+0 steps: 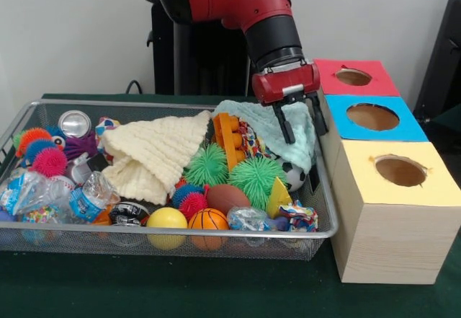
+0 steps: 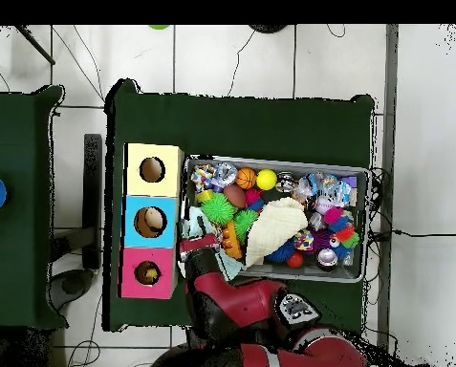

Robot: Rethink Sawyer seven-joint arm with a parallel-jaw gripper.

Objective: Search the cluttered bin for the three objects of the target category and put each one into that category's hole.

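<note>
My pincer point(image 1: 300, 117) hangs with fingers spread and empty over the bin's point(image 1: 21, 120) end next to the boxes, its tips right at the pale teal cloth point(image 1: 268, 127) draped on that end wall. I'd guess the cloth is the target: it lies directly under and slightly ahead of the tips, its long side running along the wall. The blue hole point(image 1: 372, 117) sits just past that wall, the pink hole point(image 1: 353, 77) and yellow hole point(image 1: 400, 170) either side of it.
</note>
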